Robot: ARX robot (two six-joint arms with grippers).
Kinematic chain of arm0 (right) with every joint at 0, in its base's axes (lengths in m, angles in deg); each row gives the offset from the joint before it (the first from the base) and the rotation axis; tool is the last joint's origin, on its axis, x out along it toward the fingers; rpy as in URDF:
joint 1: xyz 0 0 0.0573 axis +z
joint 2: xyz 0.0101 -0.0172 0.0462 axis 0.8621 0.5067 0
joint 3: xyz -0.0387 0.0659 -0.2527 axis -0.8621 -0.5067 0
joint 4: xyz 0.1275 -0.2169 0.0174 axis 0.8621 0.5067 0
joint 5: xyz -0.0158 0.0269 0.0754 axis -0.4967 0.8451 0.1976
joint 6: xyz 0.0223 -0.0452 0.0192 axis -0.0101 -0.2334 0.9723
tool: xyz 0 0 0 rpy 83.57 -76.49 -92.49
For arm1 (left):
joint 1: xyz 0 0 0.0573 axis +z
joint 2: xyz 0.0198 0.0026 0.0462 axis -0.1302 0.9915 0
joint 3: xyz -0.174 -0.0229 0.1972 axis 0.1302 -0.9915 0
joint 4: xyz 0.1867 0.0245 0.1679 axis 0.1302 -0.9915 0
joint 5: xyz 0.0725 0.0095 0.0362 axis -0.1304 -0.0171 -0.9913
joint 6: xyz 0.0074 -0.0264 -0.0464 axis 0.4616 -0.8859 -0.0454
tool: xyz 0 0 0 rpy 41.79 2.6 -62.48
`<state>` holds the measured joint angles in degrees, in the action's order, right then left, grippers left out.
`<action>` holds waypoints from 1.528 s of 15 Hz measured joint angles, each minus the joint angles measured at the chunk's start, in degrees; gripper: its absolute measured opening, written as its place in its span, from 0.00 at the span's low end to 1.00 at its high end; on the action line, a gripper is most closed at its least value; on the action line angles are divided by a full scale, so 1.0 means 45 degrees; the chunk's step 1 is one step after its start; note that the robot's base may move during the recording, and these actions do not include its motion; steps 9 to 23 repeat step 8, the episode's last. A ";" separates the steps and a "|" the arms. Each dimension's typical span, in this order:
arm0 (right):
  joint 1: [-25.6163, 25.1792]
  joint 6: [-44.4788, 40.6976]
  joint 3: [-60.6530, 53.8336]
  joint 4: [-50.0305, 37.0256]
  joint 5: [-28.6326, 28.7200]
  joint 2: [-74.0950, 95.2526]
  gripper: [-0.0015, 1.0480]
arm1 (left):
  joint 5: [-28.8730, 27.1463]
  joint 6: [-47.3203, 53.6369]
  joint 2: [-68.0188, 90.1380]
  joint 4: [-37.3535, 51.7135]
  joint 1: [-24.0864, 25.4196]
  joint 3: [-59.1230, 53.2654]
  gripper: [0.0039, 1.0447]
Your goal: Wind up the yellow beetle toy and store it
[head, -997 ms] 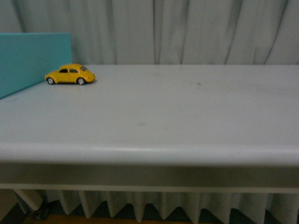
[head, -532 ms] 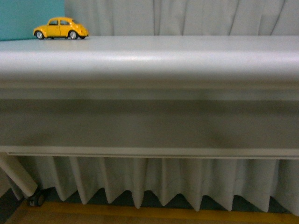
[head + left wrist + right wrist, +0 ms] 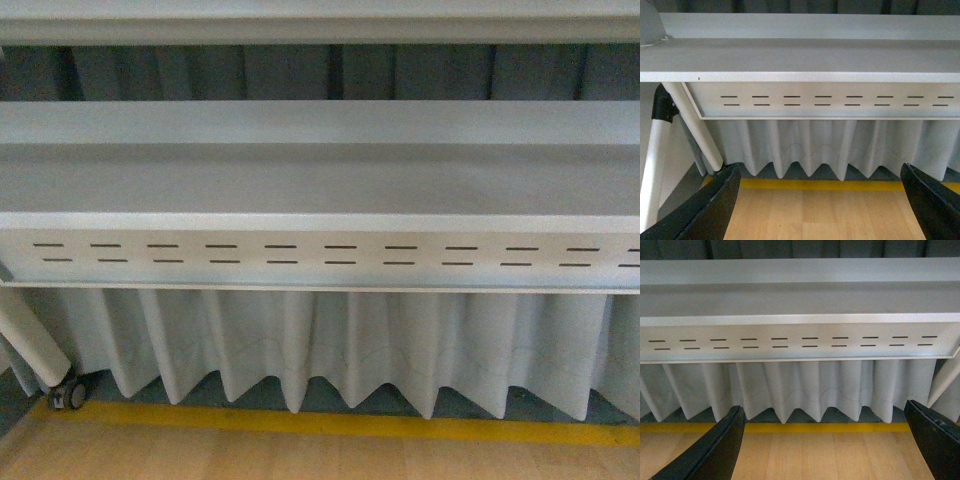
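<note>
You are looking at the underside of the table (image 3: 320,180) in all three views, and the yellow beetle toy is not showing in any of them, so you cannot tell where it is lying.

Going from left to right in the front view, you are seeing one slanted white table leg (image 3: 30,335) with one small castor wheel (image 3: 70,394) at its foot. Then the perforated panel (image 3: 320,257) is running across, carrying two rows of short slots. Under it one pleated grey curtain (image 3: 330,345) is hanging, and one yellow stripe (image 3: 330,422) is lying along the wooden floor (image 3: 300,458). No arm is appearing in this view.

In the left wrist view the left gripper (image 3: 822,202) is standing spread wide, its two black fingers (image 3: 700,212) far apart and holding nothing. Two white legs are showing beside it. In the right wrist view the right gripper (image 3: 825,442) is also standing wide apart, two black fingers (image 3: 715,450) pinching nothing, both over the wooden floor.
</note>
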<state>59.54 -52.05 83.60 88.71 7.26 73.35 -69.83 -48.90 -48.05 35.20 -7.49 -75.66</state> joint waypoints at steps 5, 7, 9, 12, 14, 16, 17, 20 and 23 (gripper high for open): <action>0.0000 0.0000 0.0000 0.0000 0.0000 0.0000 0.94 | 0.0000 0.0005 0.0000 0.0000 0.0000 0.0000 0.94; 0.0000 0.0005 0.0000 0.0000 0.0000 0.0000 0.94 | 0.0000 0.0000 0.0000 0.0000 0.0000 0.0000 0.94; 0.0000 0.0005 0.0000 0.0000 0.0000 0.0000 0.94 | 0.0000 0.0005 0.0000 0.0005 0.0000 0.0000 0.94; 0.0000 0.0005 0.0000 0.0000 0.0000 0.0000 0.94 | 0.0000 0.0005 0.0000 0.0005 0.0000 0.0000 0.94; 0.0000 0.0005 0.0000 0.0000 0.0000 0.0000 0.94 | 0.0000 0.0005 0.0000 0.0005 0.0000 0.0000 0.94; 0.0000 0.0005 0.0000 0.0000 0.0000 0.0000 0.94 | 0.0000 0.0005 0.0000 0.0005 0.0000 0.0000 0.94; 0.0000 0.0005 0.0000 0.0000 0.0000 0.0000 0.94 | 0.0000 0.0005 0.0000 0.0005 0.0000 0.0000 0.94; 0.0000 0.0005 0.0000 0.0000 0.0000 0.0000 0.94 | 0.0000 0.0005 0.0000 0.0005 0.0000 0.0000 0.94; 0.0000 0.0005 0.0000 0.0000 0.0000 0.0000 0.94 | 0.0000 0.0005 0.0000 0.0005 0.0000 0.0000 0.94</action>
